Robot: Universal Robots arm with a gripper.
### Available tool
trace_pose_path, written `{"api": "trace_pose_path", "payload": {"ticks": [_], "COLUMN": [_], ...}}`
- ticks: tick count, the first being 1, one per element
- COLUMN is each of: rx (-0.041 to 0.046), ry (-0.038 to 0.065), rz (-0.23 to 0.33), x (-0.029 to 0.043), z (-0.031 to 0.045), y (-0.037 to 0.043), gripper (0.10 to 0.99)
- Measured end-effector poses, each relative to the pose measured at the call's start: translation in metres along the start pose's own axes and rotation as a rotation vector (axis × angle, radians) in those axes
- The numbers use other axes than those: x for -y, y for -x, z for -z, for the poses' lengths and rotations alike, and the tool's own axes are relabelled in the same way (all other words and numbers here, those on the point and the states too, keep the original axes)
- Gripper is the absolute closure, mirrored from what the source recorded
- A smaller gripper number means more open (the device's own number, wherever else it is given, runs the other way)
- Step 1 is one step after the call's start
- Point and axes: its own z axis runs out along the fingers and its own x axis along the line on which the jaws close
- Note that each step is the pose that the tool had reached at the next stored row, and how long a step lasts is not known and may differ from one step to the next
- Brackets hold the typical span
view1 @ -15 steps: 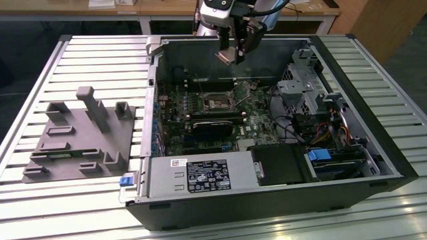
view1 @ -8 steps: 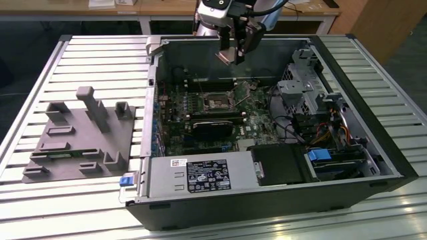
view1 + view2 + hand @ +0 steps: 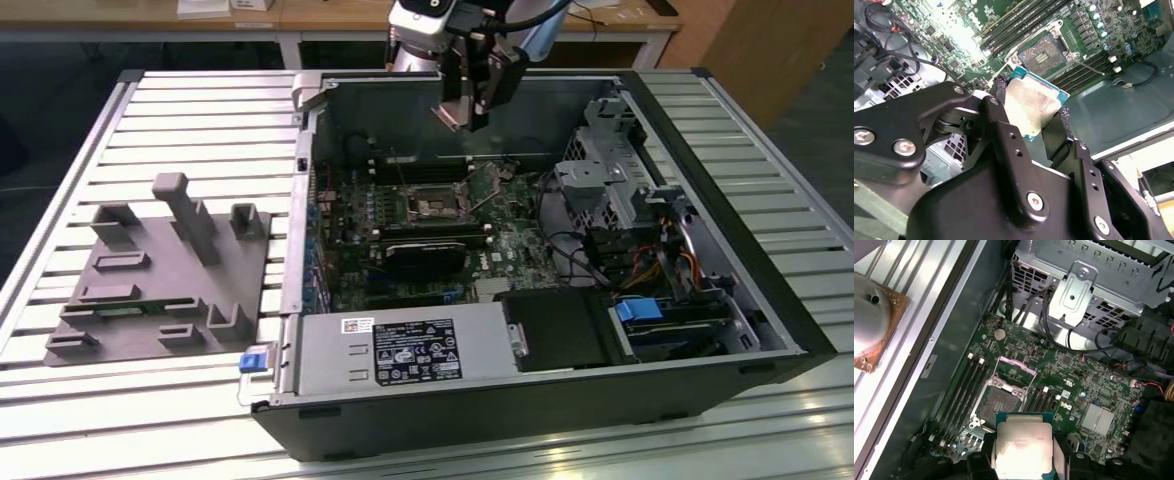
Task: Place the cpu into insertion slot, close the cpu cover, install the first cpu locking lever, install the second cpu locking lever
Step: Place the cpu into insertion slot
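**Cpu clamped above the open socket**

Hangs over the open black metal computer case: black two-finger gripper, closed on the small flat square cpu with a dull silver-grey metal top, pinching its opposite edges. Held clear of the green motherboard, apart from it. Lies below in both wrist views: small square insertion slot with silvery rim, dark centre exposed. Stands swung up at the socket's far edge in the first wrist view: thin silvery cut-out cpu cover.

Robotics lab — slatted metal bench, opened computer case, desks behind.
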Motion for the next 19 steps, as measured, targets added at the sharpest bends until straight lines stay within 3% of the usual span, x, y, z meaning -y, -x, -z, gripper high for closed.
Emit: {"api": "trace_pose_path", "payload": {"ticks": [7, 19], "rx": [0.0065, 0.0233], "ry": [0.0, 0.001], "rz": [-0.061, -0.267], "x": [-0.0002, 0.0004], "z": [-0.0023, -0.0104], "y": [-0.0012, -0.0012], "gripper": [0.549, 0.549]}}
